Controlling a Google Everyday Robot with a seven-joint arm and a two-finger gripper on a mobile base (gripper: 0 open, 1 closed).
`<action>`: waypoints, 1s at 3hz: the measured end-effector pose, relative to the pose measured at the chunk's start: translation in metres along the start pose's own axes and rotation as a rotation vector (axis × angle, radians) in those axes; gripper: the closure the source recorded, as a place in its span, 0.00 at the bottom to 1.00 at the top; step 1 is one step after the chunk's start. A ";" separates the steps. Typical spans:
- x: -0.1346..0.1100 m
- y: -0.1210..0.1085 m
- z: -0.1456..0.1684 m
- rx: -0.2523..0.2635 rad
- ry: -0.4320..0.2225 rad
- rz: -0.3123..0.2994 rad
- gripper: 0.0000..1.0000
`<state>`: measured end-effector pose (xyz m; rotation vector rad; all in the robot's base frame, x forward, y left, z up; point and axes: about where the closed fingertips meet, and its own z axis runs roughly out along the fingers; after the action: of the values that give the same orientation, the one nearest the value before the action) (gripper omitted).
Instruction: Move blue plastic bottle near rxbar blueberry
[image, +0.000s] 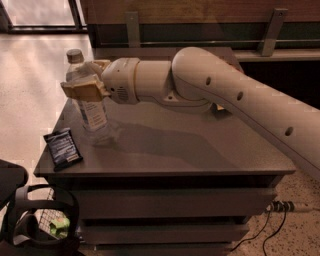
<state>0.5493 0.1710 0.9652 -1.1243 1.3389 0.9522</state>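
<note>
The end effector (83, 88) grips the blue plastic bottle (94, 115) by the worktop's (200, 155) left edge, with the rxbar blueberry (62, 148) just nearer and open room rightward.

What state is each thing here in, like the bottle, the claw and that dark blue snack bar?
Bottle: upright, cap on, gripped by the claw.
Claw: shut on the bottle, over the table.
Snack bar: lying flat at the table's front corner, close beside the bottle, untouched.
</note>
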 end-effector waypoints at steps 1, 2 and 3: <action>0.013 0.011 0.004 -0.017 -0.016 0.031 1.00; 0.020 0.014 0.004 -0.014 -0.003 0.047 1.00; 0.025 0.015 0.004 -0.001 0.039 0.047 1.00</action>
<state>0.5368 0.1759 0.9393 -1.1217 1.4014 0.9700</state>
